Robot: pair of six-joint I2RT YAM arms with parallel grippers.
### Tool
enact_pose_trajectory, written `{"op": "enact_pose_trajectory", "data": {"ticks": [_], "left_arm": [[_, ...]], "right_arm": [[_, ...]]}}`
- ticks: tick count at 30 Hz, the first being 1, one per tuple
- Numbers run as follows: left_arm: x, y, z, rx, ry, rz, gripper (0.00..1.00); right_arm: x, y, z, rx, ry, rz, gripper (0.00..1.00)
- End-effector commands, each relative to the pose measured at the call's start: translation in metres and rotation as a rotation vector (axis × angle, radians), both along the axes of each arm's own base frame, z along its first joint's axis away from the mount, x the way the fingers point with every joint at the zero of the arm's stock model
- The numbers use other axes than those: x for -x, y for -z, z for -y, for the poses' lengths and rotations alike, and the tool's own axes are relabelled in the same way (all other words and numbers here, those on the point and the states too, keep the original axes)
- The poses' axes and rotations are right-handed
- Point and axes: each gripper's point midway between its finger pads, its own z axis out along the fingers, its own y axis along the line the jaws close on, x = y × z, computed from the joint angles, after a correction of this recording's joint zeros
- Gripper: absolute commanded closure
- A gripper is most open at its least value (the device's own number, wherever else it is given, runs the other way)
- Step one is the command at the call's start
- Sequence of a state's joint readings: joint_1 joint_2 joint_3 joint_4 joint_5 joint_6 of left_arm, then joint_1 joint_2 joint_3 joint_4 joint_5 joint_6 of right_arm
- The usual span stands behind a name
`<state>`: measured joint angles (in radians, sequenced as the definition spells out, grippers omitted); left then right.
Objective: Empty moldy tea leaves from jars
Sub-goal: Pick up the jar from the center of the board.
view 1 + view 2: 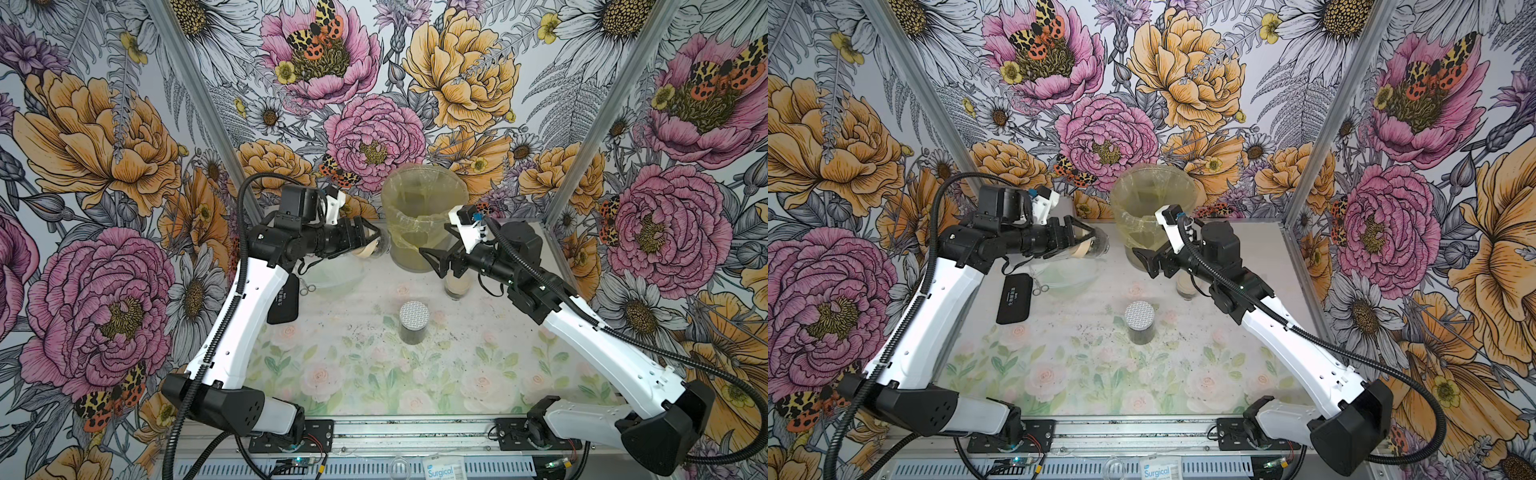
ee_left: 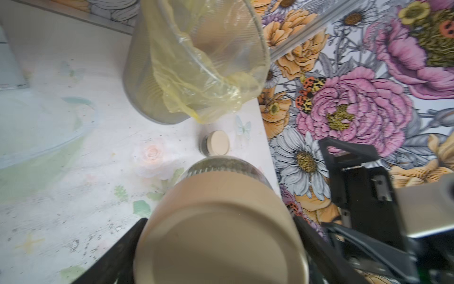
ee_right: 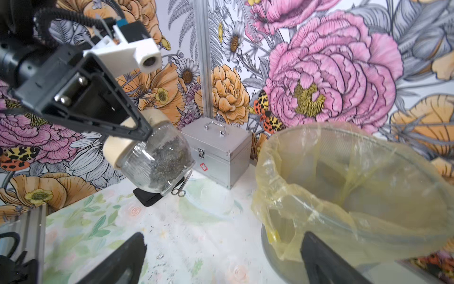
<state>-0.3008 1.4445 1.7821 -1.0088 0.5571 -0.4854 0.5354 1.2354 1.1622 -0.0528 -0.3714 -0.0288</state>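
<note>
At centre left, the left hand (image 1: 1090, 243) gripped a jar (image 1: 1099, 248) by its tan lid, tipped sideways above the bench (image 1: 1100, 374), just left of the bin (image 1: 1154, 195). The right hand (image 1: 1145, 262) hung empty before the bin. A silver-lidded jar (image 1: 1140, 320) stood upright mid-frame, tea leaves (image 1: 1140, 334) dark inside.

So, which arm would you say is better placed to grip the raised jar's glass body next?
Probably the right: the right gripper hangs open and empty by the bin, pointing toward the jar, while the left gripper is occupied, clamped on that jar's tan lid.
</note>
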Motion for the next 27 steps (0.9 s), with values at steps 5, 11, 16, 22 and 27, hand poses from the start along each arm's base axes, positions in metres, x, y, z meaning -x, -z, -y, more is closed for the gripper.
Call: {"op": "enact_pose_trajectory", "data": {"ticks": [5, 11, 16, 22, 27], "left_arm": [[0.025, -0.061, 0.054, 0.216, 0.221, 0.029, 0.51], [0.026, -0.07, 0.065, 0.284, 0.264, 0.021, 0.52], [0.03, -0.072, 0.071, 0.298, 0.297, 0.013, 0.53], [0.035, -0.07, 0.081, 0.297, 0.324, 0.002, 0.53], [0.032, -0.068, 0.078, 0.288, 0.298, -0.001, 0.55]], "right_arm": [[0.016, -0.064, -0.024, -0.081, -0.234, 0.487, 0.0], [0.034, -0.058, -0.036, -0.067, -0.404, 0.508, 0.0], [0.035, -0.05, -0.04, -0.032, -0.448, 0.469, 0.0], [0.024, -0.049, -0.044, -0.026, -0.433, 0.471, 0.01], [0.022, -0.05, -0.044, -0.024, -0.427, 0.483, 0.24]]}}
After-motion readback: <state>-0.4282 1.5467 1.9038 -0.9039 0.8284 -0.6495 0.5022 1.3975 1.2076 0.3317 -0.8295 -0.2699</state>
